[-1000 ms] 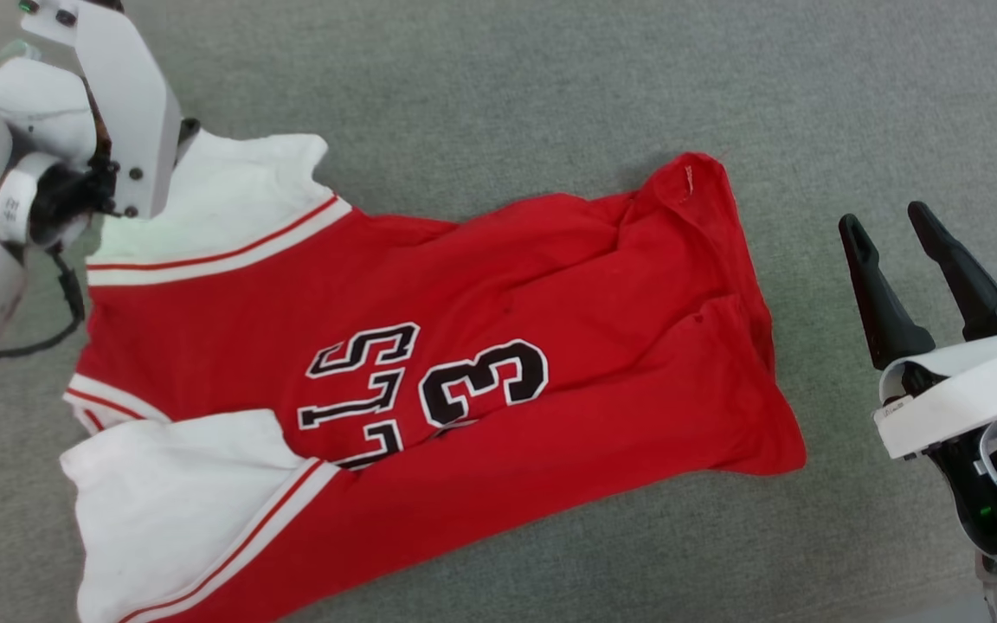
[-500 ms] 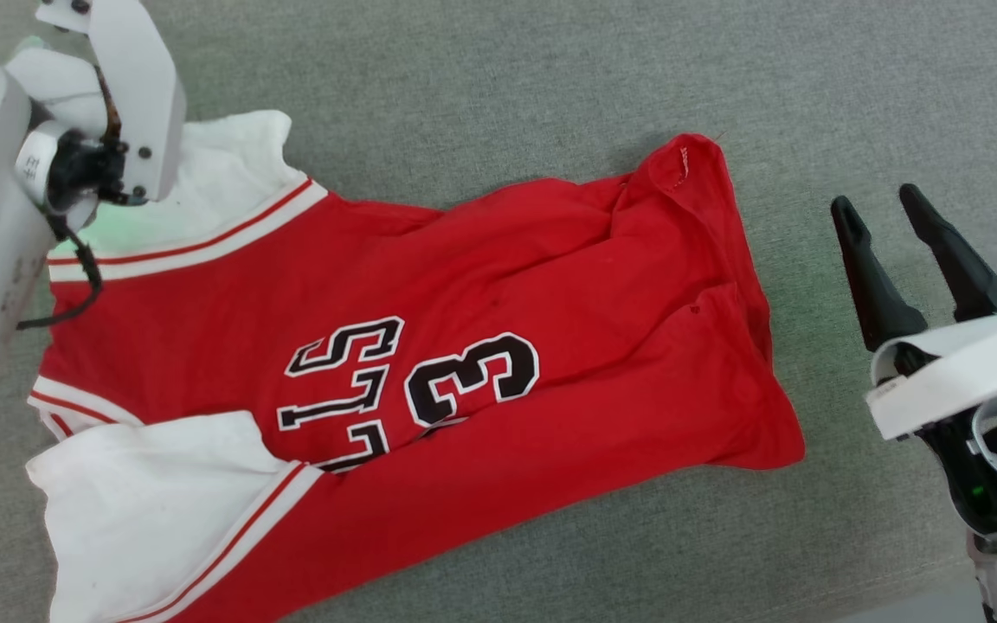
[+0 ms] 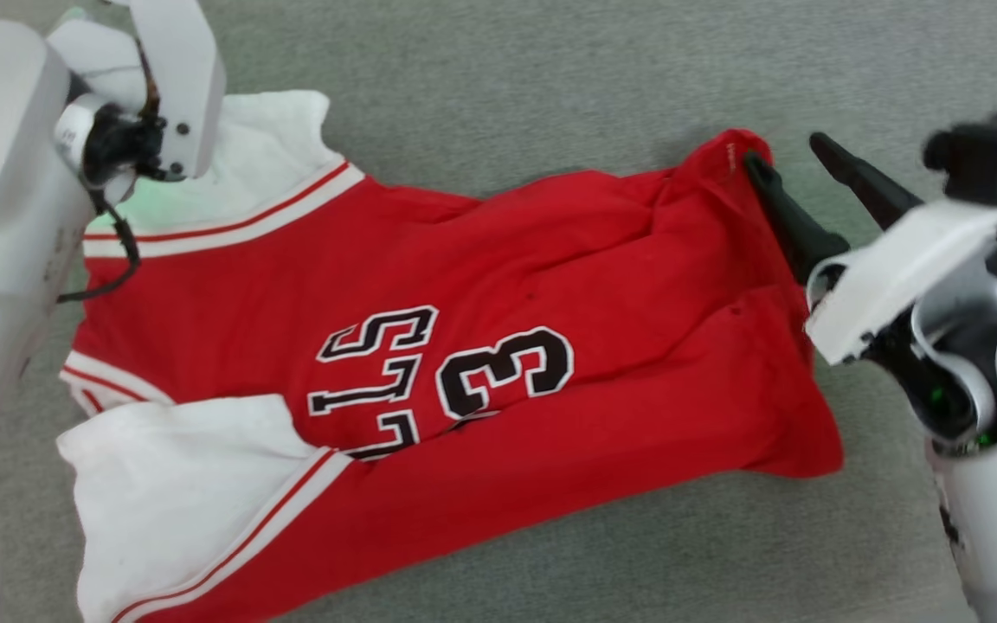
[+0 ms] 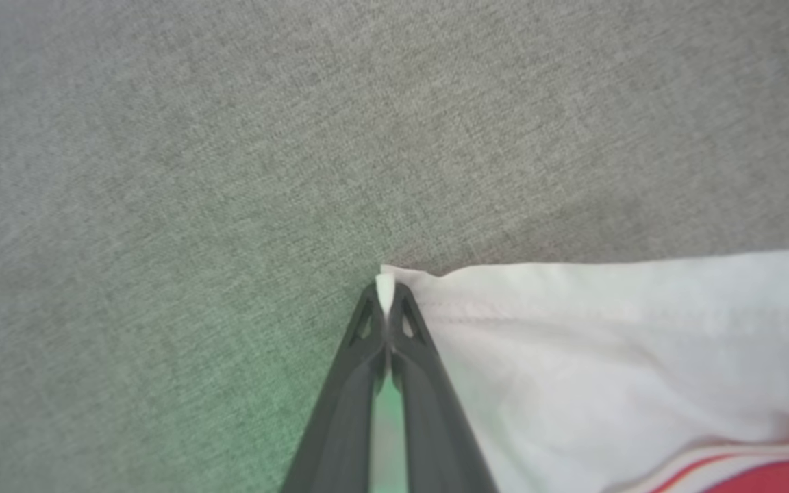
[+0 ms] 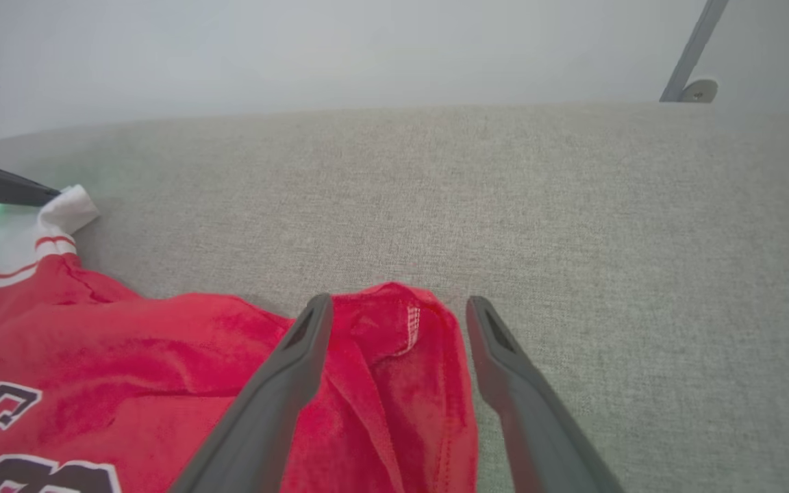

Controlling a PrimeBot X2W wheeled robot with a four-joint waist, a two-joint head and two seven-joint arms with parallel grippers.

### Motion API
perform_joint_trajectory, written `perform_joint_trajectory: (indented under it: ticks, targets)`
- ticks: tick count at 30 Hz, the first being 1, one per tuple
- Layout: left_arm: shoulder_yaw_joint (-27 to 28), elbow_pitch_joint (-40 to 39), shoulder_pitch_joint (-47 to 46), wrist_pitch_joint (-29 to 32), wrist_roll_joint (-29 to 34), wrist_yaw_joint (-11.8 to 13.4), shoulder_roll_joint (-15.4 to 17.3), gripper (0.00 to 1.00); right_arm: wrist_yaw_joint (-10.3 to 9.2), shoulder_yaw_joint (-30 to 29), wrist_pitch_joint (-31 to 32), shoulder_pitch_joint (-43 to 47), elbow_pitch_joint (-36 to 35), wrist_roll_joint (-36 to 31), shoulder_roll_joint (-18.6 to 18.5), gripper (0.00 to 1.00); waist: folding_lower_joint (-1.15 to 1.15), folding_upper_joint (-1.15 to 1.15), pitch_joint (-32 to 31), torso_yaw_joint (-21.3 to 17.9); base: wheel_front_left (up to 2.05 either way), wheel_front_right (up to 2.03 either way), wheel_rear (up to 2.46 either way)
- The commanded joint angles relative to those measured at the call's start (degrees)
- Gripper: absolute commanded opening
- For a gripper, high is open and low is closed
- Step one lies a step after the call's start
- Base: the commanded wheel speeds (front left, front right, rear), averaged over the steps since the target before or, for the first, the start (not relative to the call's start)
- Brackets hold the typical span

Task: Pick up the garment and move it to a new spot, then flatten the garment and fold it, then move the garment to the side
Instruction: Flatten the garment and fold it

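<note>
Garment [image 3: 464, 285]: red jersey with white sleeves, lying spread on grey worktop [image 3: 550, 69], wrinkled toward hem.
Left claw [image 4: 385, 291]: clamped tight on corner edge of white sleeve [image 4: 607, 329]; rest of sleeve runs off to one side of claw.
Right claw [image 5: 398, 301]: wide, straddling red hem corner. One finger over cloth, other over bare worktop. Contact with cloth: cannot tell.

The red white-sleeved garment [image 3: 620, 260] lies spread, wrinkled, on the grey surface [image 3: 550, 86]
</note>
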Motion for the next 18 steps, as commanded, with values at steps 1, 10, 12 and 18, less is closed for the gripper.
perform_joint_trajectory:
  ticks: [1,10,12,18]
  targets:
    - [-0.69,1.21,1.35,0.1,-0.06,-0.07,0.09,0.0,-0.1,0.04,0.34,-1.05,0.12,-0.68,-0.04,1.0,0.0,0.0,0.52,0.77,0.0,0.0,0.0]
    - [-1.09,3.8,-0.73,-1.32,-0.16,-1.12,-2.61,0.0,-0.1,1.07,12.48,-7.47,6.76,-5.04,-0.49,1.0,0.0,0.0,1.44,3.24,0.0,0.0,0.0]
    - [-1.18,4.36,-1.04,-1.68,-0.14,-1.41,-2.96,0.0,-0.1,1.13,15.51,-8.22,8.09,-4.69,-0.16,1.0,0.0,0.0,1.58,3.6,0.0,0.0,0.0]
    - [-1.41,5.87,-1.77,-2.65,-0.48,-2.12,-4.2,0.0,-0.1,0.37,23.32,-10.09,12.0,-5.1,0.59,1.0,0.0,0.0,2.05,4.41,0.0,0.0,0.0]
